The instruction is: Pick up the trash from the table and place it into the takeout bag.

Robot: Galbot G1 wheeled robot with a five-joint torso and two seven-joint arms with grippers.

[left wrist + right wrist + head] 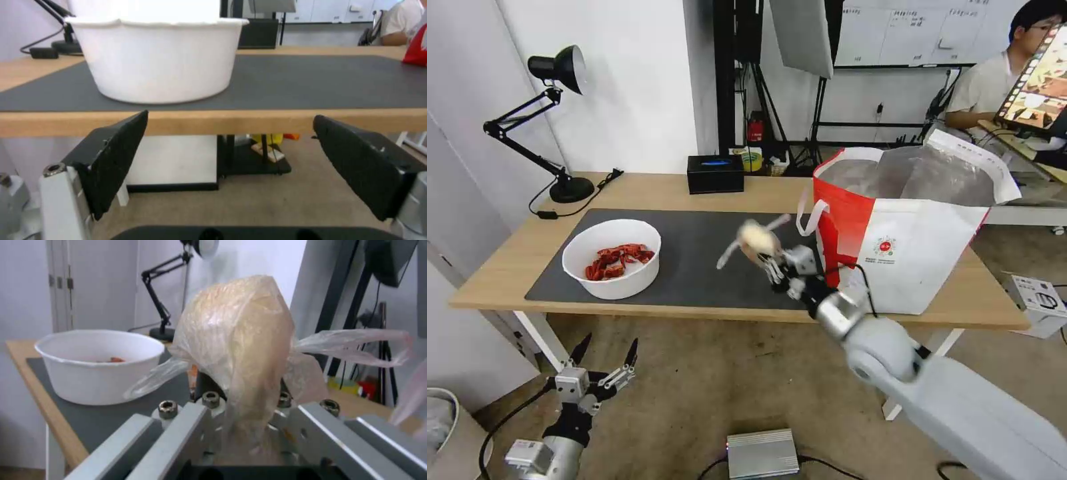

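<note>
My right gripper [766, 261] is shut on a small knotted clear bag [756, 238] with a whitish lump, held above the dark mat just left of the takeout bag [917, 250]. The right wrist view shows that clear bag [242, 350] bulging up between the fingers, its loose ends flaring sideways. A white bowl [612, 258] of red shells stands on the mat's left part; the bowl [101, 365] also appears beyond the held bag. Just in front of the table's front edge my left gripper [608, 353] hangs open, with the bowl [155, 58] ahead of it.
The wooden table [500, 263] carries a black desk lamp [550, 120] at its back left and a black box [715, 174] at the back middle. A grey metal box [762, 453] lies on the floor under my arms. A person sits behind the takeout bag.
</note>
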